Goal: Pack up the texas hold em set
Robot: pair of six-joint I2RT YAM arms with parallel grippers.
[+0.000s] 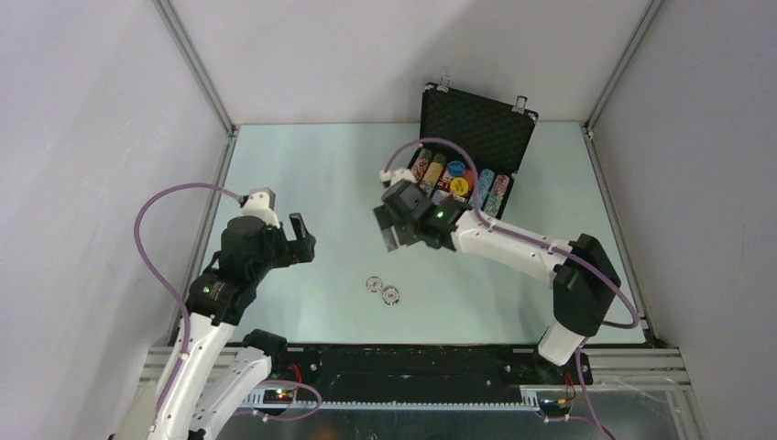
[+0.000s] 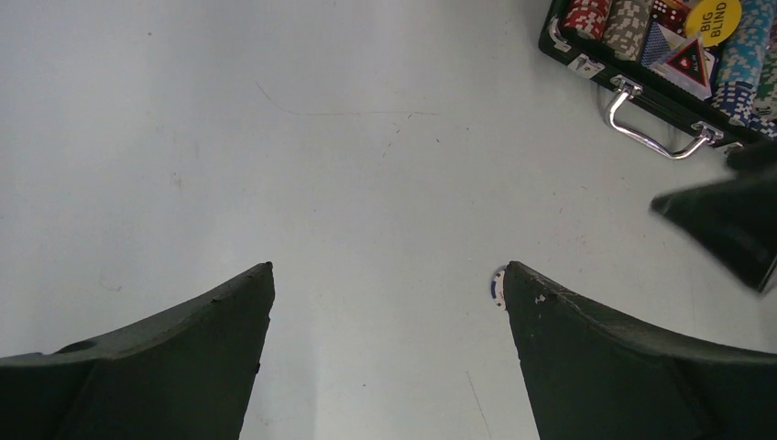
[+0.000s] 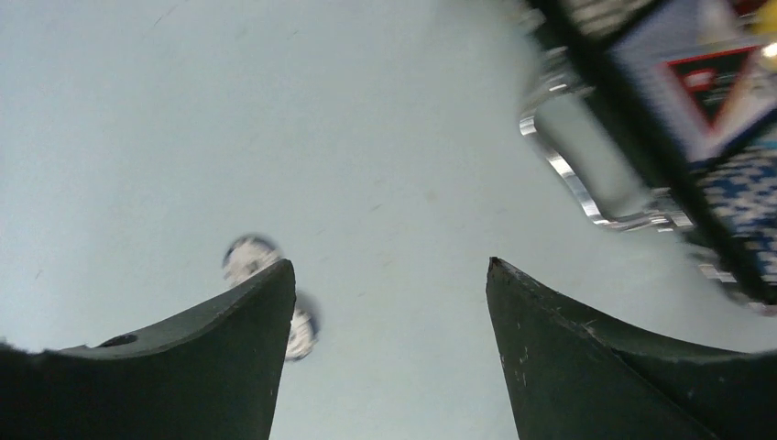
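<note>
- Left claw (image 1: 300,240): is hovering over the table (image 1: 302,174), jaws spread wide, gripping nothing
- Right claw (image 1: 392,234): is hanging low over the table, jaws apart, nothing between them
- Briefcase (image 1: 481,124): is lying open just beyond the right claw and slightly to its right, well apart from the left claw, lid standing upright at the far side
- Handle (image 2: 655,128): is facing the right claw from the near edge of the briefcase
- Stacked chips (image 2: 586,14) and yellow disc (image 2: 713,18): are sitting inside the briefcase tray
- Loose chips (image 1: 374,284): two are lying side by side on the table, on the robot's side of the right claw, nearer to it than to the left claw; they are showing blurred beside its left finger in the right wrist view
</note>
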